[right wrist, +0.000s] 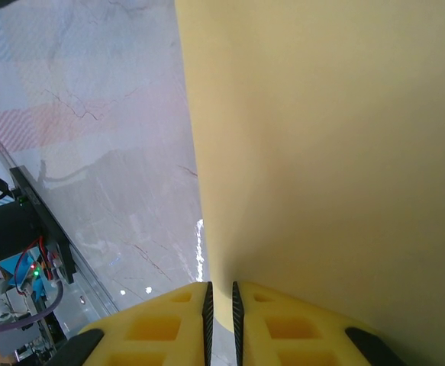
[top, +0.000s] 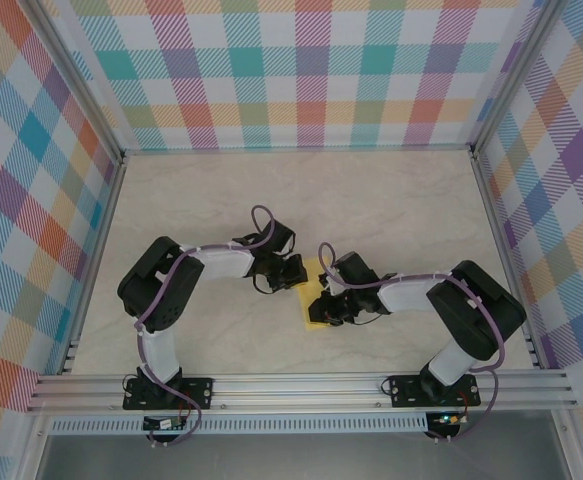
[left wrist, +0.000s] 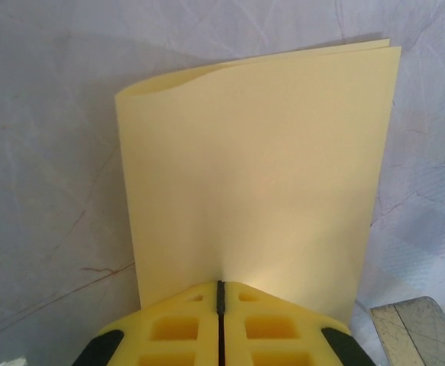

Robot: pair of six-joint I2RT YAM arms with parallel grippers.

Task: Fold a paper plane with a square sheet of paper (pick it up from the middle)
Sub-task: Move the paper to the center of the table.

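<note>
Pinched shut with the left jaws on one edge of the square sheet of paper [left wrist: 253, 168], folded double. Clamped narrow with the right jaws on another edge. Held at the middle of the counter [top: 221, 200], toward its near edge.

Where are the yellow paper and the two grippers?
yellow paper [left wrist: 260, 175]: left wrist view, middle of its face.
left gripper [left wrist: 220, 288]: left wrist view, seam between its shut fingertips.
right gripper [right wrist: 221, 290]: right wrist view, gap between its fingertips.
</note>
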